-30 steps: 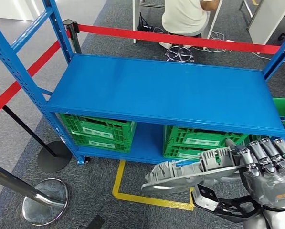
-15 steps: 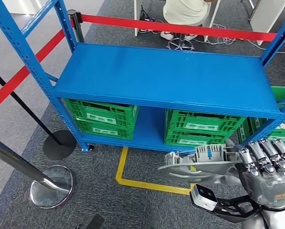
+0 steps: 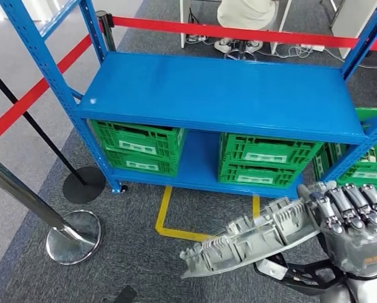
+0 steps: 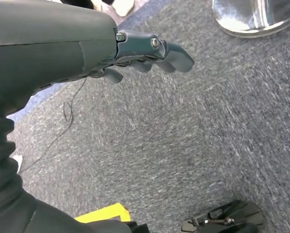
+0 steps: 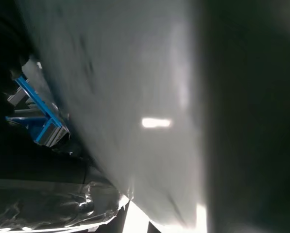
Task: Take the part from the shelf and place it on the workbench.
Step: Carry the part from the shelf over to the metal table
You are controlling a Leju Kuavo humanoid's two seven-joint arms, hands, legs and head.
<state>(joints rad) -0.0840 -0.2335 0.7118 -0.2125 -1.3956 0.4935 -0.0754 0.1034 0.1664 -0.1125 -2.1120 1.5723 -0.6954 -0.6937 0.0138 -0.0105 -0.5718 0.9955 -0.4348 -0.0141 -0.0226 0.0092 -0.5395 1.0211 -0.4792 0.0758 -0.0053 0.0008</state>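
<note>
Part (image 3: pixel 253 237) now tilted down — left hand (image 4: pixel 150 53) hangs empty.

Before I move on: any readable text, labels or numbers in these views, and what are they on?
No text can be read.
Pale label panels on the green crates under the blue shelf: too small and blurred.
Orange mark on the right hand: unreadable.
Grey part: no visible markings.
</note>
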